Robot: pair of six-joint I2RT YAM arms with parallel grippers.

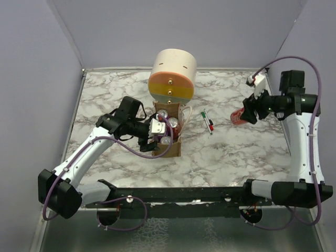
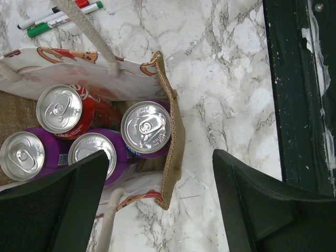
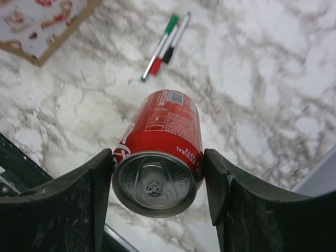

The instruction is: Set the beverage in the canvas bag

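Right claw [image 3: 157,157] gripping red cola can [image 3: 168,123]; tan canvas bag [image 1: 173,148] well apart leftward; left claw [image 2: 160,157] wide astride bag wall.

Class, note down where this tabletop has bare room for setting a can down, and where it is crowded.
Free: the marble between the canvas bag, the markers and the black front rail; also the far-left stretch beside the cream cylinder. Crowded: the centre, where cylinder, bag and left pincer bunch, four cans inside.
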